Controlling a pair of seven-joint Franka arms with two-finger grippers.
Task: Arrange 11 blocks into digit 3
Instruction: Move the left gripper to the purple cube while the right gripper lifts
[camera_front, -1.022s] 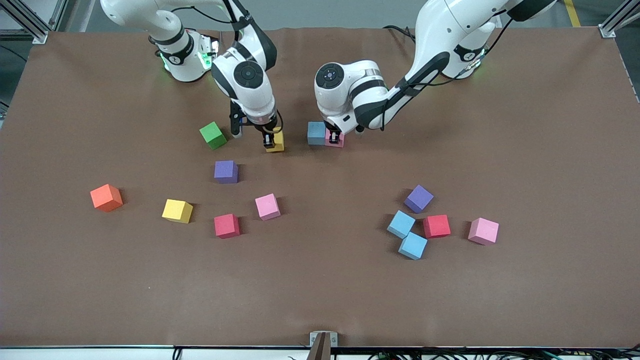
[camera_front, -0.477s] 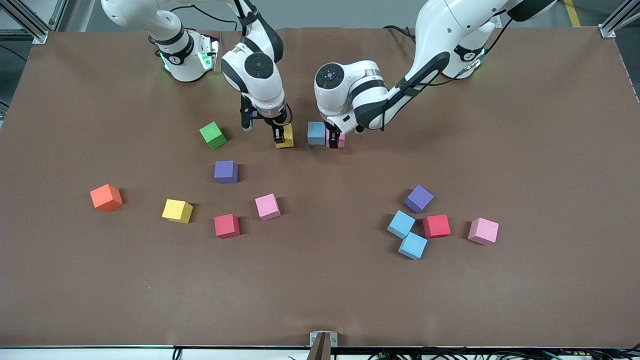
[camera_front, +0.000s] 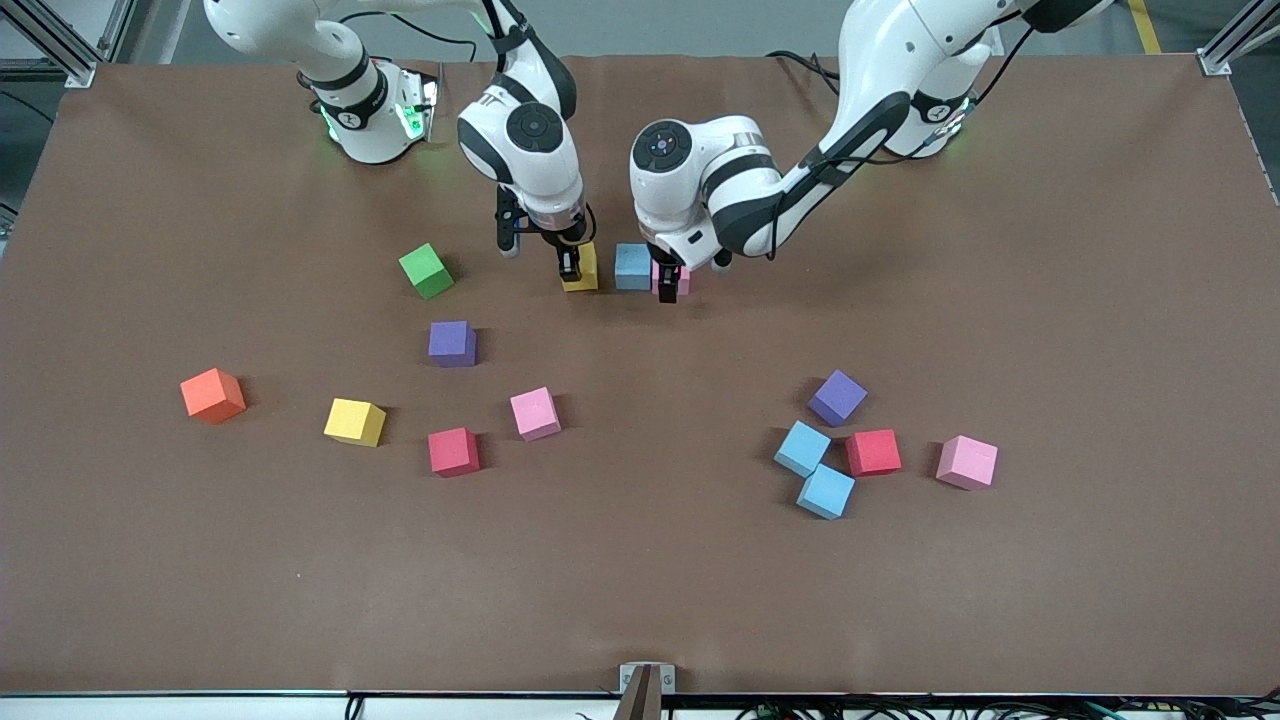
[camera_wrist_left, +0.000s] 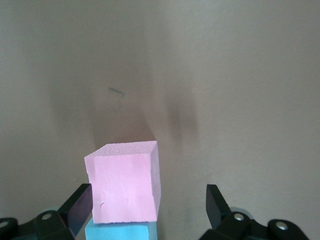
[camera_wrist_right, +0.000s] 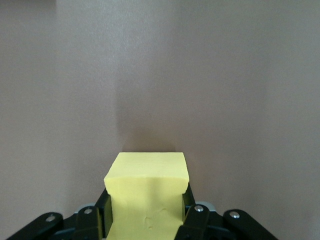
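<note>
- Front view: the right gripper (camera_front: 572, 262) has carried its yellow block (camera_front: 583, 268) toward the left arm's end of the bench over the last second, and it now sits just beside the light blue block (camera_front: 632, 266); whether the two touch I cannot tell. The left gripper (camera_front: 670, 281) stands over the pink block (camera_front: 672, 275), which lies against the light blue one on the side toward the left arm. These three make a row, which I judge to be the first bar of the digit 3. The other pieces are scattered nearer the camera: purple (camera_front: 452, 343), yellow (camera_front: 354, 421), red (camera_front: 454, 451) and pink (camera_front: 535, 413) toward the right arm's end, and a purple, two light blue, a red and a pink cube (camera_front: 966, 461) toward the left arm's end. The green cube (camera_front: 426, 270) and orange cube (camera_front: 212, 395) lie apart.
- Left wrist view: the fingers (camera_wrist_left: 218, 202) have just spread wide, and the pink block (camera_wrist_left: 125, 182) stands free between them, nearer one finger, with the light blue block (camera_wrist_left: 117, 232) against it. That block is placed.
- Right wrist view: the fingers (camera_wrist_right: 190, 212) are clamped tight on the yellow block (camera_wrist_right: 147, 192), squeezing its foam. It is not yet released; I judge release is next.
</note>
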